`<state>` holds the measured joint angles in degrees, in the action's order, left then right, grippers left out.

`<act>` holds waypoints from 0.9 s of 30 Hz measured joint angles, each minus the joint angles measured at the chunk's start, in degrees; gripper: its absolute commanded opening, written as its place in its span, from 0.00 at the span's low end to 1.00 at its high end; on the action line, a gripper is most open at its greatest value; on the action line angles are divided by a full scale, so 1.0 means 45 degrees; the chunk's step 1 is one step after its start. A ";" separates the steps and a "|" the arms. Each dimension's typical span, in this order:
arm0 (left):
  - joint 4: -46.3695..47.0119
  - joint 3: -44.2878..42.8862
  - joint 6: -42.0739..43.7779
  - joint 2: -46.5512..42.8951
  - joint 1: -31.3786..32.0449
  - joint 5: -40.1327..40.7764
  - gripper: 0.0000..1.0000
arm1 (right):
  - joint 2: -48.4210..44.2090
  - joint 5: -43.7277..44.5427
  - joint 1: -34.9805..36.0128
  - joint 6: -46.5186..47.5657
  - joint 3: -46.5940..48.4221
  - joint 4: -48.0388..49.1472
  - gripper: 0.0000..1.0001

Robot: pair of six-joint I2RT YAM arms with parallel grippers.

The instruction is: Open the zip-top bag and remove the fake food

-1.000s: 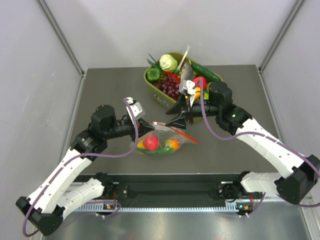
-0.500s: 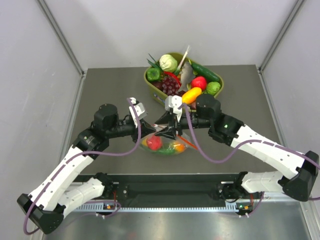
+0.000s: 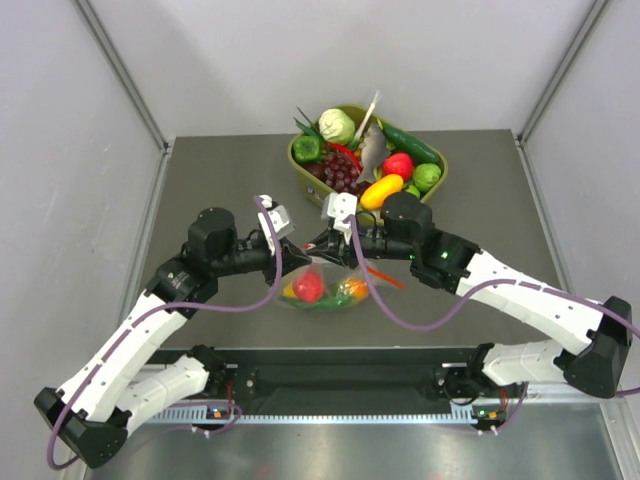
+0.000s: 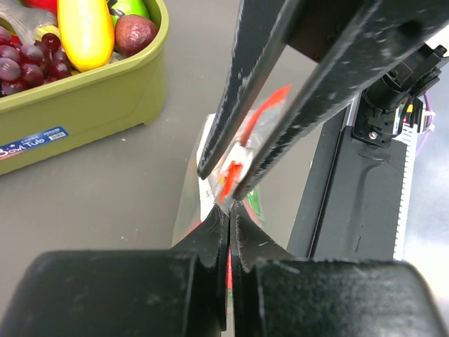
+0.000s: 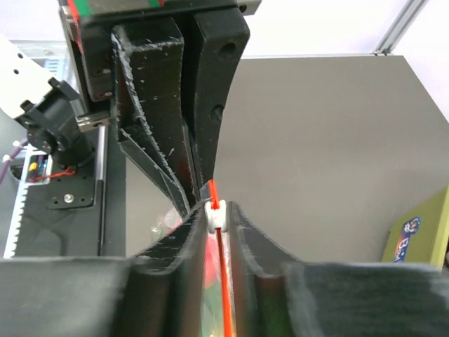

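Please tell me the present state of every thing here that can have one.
zip-top bag: pinched at its zip edge by both grippers; open or closed cannot be told.
fake food: inside the bag, none removed.
left gripper: shut on the bag's edge.
right gripper: shut on the white zip slider.
olive-green tub: upright, full of toy produce.

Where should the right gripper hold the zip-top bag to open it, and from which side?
Grip the white slider on the zip-top bag's orange-red zip strip, coming from the side opposite the left gripper, which pinches the strip. The strip is a thin ridge, so fingers straddle it.
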<state>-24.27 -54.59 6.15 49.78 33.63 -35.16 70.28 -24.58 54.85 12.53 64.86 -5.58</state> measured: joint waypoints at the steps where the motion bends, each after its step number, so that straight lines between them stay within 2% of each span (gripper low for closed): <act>1: 0.0000 0.0000 0.0000 0.0000 -0.0005 0.0000 0.00 | 0.0034 0.0058 0.0005 0.0053 0.0000 0.0005 0.11; 3: -0.0005 0.0000 0.0005 0.0000 -0.0034 0.0000 0.00 | 0.0068 0.0204 0.0029 0.0112 0.0000 0.0005 0.05; 8: 0.0010 0.0000 0.0010 -0.0010 -0.0053 0.0058 0.00 | 0.0063 0.0457 0.0053 0.0272 0.0000 0.0005 0.00; 21: 0.0379 0.0384 0.0233 -0.0359 -0.0151 0.1457 0.00 | -0.0034 0.1117 0.0097 0.0510 -0.0413 0.0345 0.01; 27: 0.0826 0.1044 0.0170 -0.1069 -0.1331 0.1705 0.00 | -0.0034 0.1632 0.0117 0.0568 -0.0928 0.0491 0.01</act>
<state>-20.56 -49.89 6.92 44.97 27.64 -27.49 70.13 -17.23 55.37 15.09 60.69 -3.38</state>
